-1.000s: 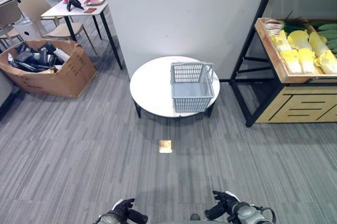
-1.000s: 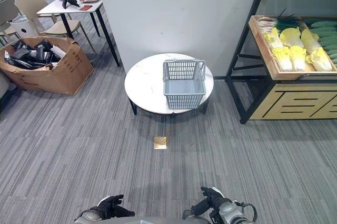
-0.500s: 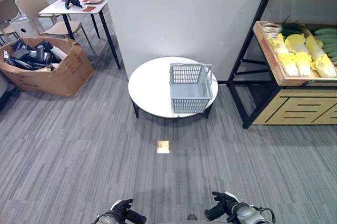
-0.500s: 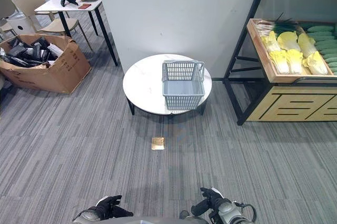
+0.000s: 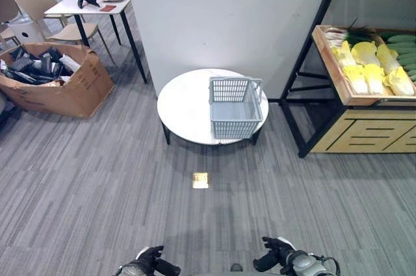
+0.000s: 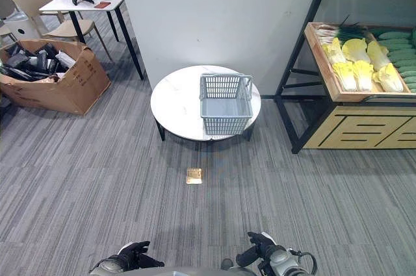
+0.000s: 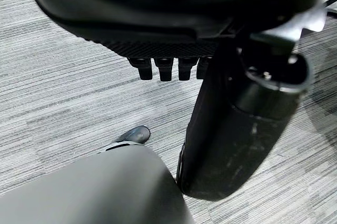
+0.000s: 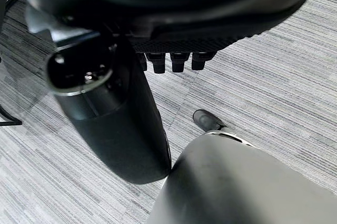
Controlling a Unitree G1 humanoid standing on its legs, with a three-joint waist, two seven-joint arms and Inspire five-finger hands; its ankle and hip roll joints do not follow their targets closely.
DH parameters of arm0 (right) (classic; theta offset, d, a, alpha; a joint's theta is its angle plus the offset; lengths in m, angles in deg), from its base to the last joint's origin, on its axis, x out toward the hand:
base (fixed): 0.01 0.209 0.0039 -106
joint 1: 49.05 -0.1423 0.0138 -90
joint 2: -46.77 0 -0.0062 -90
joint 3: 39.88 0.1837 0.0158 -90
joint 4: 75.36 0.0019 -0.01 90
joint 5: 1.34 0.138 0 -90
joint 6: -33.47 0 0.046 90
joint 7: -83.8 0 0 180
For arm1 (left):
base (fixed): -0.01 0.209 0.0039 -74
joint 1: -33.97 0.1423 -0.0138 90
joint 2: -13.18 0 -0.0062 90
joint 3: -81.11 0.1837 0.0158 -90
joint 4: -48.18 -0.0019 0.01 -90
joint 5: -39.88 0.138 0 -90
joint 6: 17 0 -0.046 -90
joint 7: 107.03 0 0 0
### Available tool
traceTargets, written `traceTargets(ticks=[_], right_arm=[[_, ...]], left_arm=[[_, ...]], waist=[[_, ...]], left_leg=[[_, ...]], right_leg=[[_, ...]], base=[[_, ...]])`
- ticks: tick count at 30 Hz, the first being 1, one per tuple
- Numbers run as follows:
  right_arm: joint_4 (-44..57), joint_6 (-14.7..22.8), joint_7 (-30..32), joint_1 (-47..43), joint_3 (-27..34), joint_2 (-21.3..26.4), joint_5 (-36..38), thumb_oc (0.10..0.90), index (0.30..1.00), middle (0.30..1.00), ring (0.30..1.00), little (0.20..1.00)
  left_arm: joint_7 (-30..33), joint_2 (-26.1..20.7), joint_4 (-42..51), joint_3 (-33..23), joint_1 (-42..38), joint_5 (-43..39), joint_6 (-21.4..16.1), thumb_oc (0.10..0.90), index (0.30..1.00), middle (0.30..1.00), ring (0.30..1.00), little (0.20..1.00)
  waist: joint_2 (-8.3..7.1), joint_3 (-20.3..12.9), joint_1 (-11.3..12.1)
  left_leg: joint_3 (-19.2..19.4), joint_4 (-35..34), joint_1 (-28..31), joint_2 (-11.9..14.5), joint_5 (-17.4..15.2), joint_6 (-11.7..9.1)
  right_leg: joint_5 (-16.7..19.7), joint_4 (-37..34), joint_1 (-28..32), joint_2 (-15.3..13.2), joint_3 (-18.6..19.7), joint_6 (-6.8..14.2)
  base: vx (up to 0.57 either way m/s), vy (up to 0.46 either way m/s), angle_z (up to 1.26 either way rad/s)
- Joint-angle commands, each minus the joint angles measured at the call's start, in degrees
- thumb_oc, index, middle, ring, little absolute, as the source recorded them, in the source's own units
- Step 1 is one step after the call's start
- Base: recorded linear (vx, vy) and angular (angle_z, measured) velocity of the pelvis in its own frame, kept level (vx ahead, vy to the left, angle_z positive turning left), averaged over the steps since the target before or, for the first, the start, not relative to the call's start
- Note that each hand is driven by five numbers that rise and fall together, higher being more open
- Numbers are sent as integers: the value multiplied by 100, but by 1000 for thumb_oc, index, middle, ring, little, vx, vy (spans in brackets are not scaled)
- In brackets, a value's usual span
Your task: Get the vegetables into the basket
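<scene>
My left hand (image 5: 148, 264) and right hand (image 5: 278, 256) hang low in front of me above the grey carpet, both empty. Through each wrist camera my fingers (image 7: 167, 69) look short and tucked, but the angle is poor, and they are spread fully open on nothing.

Ahead on the carpet lies a small brass floor plate (image 5: 200, 180). Beyond it stands the round white table (image 5: 185, 107), and the grey plastic basket (image 5: 236, 107) sits at its right edge, handle folded back toward the wall, with nothing in it that I can see.

The vegetables are well apart from the basket, in a wooden tray (image 5: 335, 65) on the black shelf unit (image 5: 305, 62) to the right: pale yellow cabbages (image 5: 367, 62), cucumbers (image 5: 404, 45) at the far right, and green-topped leeks (image 5: 348, 31) at the tray's back.

I judge the cabbages light for their bulk, leafy and easily bruised, best cupped round the firm middle. The cucumbers should be stiff and smooth, perhaps slippery; I would wrap them at mid-length.

Far left are a cardboard box (image 5: 55, 81) of dark items and a white desk (image 5: 91, 4). I can read no writing anywhere.
</scene>
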Motion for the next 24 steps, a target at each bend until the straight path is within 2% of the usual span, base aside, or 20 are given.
traceTargets(ticks=[1, 5, 7, 11, 15, 17, 19, 22, 24], right_arm=[[-400, -115, -22, -13, -199, 151, -90, 900, 1000, 1000, 1000, 1000], [-312, -104, -16, -62, -165, 166, -2, 900, 1000, 1000, 1000, 1000], [-262, -88, 1, -81, -108, 179, 84, 900, 1000, 1000, 1000, 1000], [-75, -23, 25, -58, -23, 190, 272, 900, 1000, 1000, 1000, 1000], [24, 10, 53, -47, 44, 208, 439, 900, 1000, 1000, 1000, 1000], [2, 10, 58, -87, 40, 174, 475, 900, 1000, 1000, 1000, 1000], [2, 9, 76, -101, 41, 168, 437, 900, 1000, 1000, 1000, 1000], [-13, -27, 70, -121, 30, 195, 318, 900, 1000, 1000, 1000, 1000], [-18, -28, 66, -110, 40, 206, 322, 900, 1000, 1000, 1000, 1000]], left_arm=[[-54, 48, -374, -49, -148, -64, -6, 900, 1000, 1000, 1000, 1000], [-41, -17, -329, -80, -200, -93, 0, 900, 1000, 1000, 1000, 1000], [-50, -41, -318, -99, -218, -124, -6, 900, 1000, 1000, 1000, 1000], [-61, -61, -292, -168, -203, -236, -6, 900, 1000, 1000, 1000, 1000], [-70, -77, -324, -220, -205, -258, -10, 900, 1000, 1000, 1000, 1000], [-46, -64, -345, -197, -259, -225, -31, 900, 1000, 1000, 1000, 1000], [-32, -56, -345, -206, -266, -225, -37, 900, 1000, 1000, 1000, 1000], [-29, -47, -360, -314, -231, -276, -23, 900, 1000, 1000, 1000, 1000], [-30, -32, -373, -323, -211, -272, -15, 900, 1000, 1000, 1000, 1000]], waist=[[-204, 189, -12], [-194, 324, -3], [-180, 423, -3], [-158, 515, -59], [-216, 596, -186], [-281, 673, -351], [-255, 681, -383], [-278, 613, -395], [-268, 600, -426]], left_leg=[[136, 1, -199, -19, -44, -208], [193, 1, -187, -46, -93, -99], [222, 1, -148, -76, -109, -44], [223, 1, -22, -102, -180, -5], [173, 1, 122, -130, -278, -84], [44, 1, 302, -109, -382, -168], [28, 1, 375, -58, -445, -209], [27, 1, 575, -101, -592, -241], [-14, 1, 634, -100, -623, -243]], right_leg=[[65, 212, -35, -845, -22, 890], [-9, 1000, -453, -917, 97, 946], [121, 1578, -733, -975, 131, 1001], [386, 2127, -1080, -1053, 128, 988], [699, 1379, -1453, -1027, 125, 980], [1093, 444, -1817, -923, 217, 1126], [1149, 243, -1855, -890, 42, 1183], [1210, 97, -1898, -895, -670, 1176], [1215, 123, -1869, -887, -717, 1151]], base=[[13, 78, -3], [-7, 103, -13], [-10, 96, -26], [62, 73, -11], [150, -27, -4], [275, -97, 4], [179, -52, 14], [200, -74, 31], [194, -80, 39]])
